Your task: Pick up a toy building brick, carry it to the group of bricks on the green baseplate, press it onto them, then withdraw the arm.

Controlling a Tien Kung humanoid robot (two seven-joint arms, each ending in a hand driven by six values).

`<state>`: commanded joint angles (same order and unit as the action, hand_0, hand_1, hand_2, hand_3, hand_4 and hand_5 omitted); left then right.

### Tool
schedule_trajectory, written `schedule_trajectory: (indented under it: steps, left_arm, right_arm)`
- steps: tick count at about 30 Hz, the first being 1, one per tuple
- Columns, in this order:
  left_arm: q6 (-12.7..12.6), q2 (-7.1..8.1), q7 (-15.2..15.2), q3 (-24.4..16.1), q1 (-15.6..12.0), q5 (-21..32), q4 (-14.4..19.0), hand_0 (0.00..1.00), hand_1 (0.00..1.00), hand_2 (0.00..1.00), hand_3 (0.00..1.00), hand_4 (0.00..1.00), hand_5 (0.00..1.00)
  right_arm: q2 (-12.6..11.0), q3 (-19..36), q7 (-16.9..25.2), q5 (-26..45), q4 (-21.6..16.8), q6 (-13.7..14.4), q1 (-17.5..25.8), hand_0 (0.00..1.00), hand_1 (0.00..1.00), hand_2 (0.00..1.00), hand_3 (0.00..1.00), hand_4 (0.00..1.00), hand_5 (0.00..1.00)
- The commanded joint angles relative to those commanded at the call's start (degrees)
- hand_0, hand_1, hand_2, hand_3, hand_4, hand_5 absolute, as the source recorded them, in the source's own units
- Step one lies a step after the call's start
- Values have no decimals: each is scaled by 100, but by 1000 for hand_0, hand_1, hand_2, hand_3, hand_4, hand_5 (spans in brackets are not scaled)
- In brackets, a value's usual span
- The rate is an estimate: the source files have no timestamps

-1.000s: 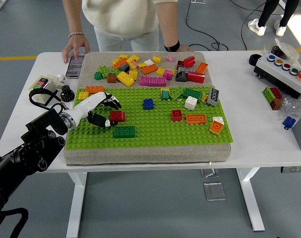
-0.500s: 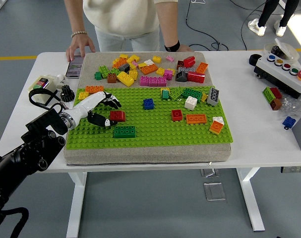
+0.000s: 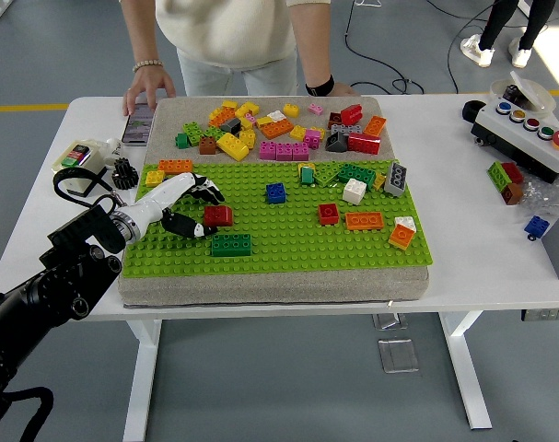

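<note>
Red brick (image 3: 218, 215) sits on the green baseplate (image 3: 288, 241), between the open fingers of the left hand (image 3: 189, 204).

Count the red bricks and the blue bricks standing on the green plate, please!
Red bricks: 2
Blue bricks: 1
Total: 3
</note>
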<state>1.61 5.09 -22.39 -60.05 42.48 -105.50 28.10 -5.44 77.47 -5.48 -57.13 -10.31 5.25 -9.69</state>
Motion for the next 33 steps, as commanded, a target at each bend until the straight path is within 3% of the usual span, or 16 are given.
schedule_trajectory:
  steps: [12, 33]
  left_arm:
    - [-78, -25, -8, 31, 21, 117, -27, 593, 571, 577, 540, 763, 2]
    - [-163, -63, -53, 40, -14, 210, -63, 563, 564, 577, 541, 782, 2]
  right_arm:
    - [0, 1, 0, -7, 0, -6, -8, 754, 673, 721, 639, 910, 505]
    - [-3, 46, 2, 9, 0, -12, -5, 754, 673, 721, 638, 909, 505]
